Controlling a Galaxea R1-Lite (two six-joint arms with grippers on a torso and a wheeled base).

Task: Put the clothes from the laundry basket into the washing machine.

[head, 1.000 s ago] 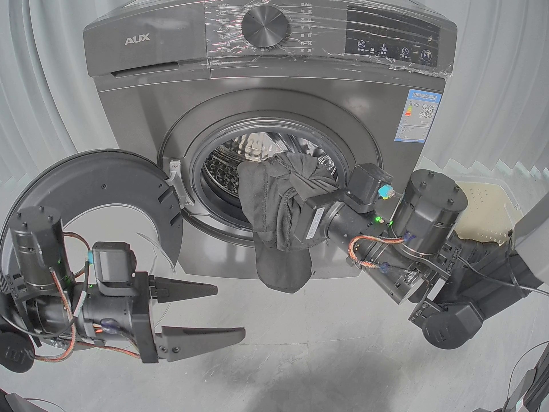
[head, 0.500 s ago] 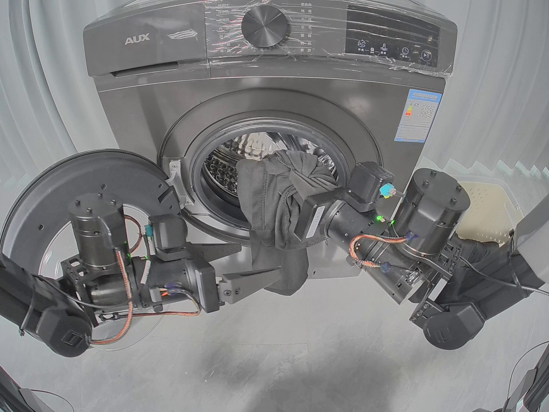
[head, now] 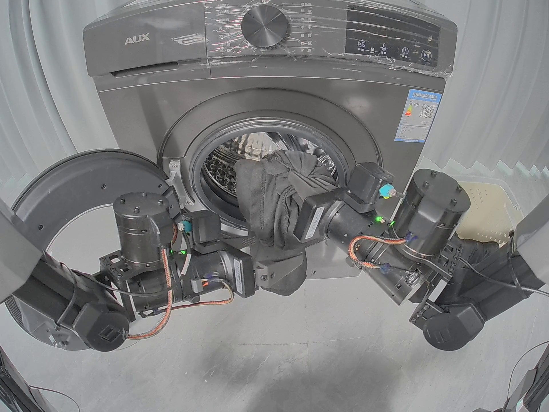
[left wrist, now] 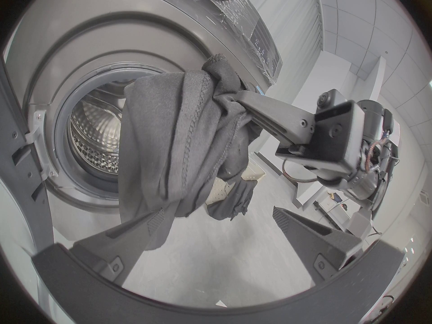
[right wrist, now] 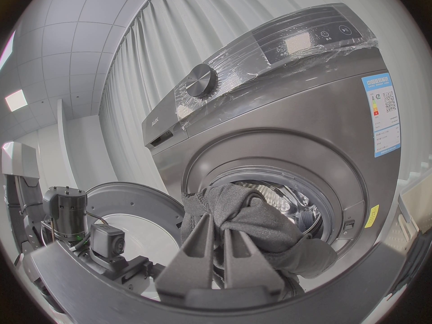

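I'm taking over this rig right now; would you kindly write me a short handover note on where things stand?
Right claw: shut on the grey garment, holding it bunched in front of the drum mouth of the washing machine.
Left claw: open, low by the garment's hanging tail, one finger at the cloth's lower edge.
Door: swung open on the left.
Laundry basket: on the floor to the right, behind the right arm.
Done: garment brought up to the opening.
Left: get it fully into the drum, tail included, then release.
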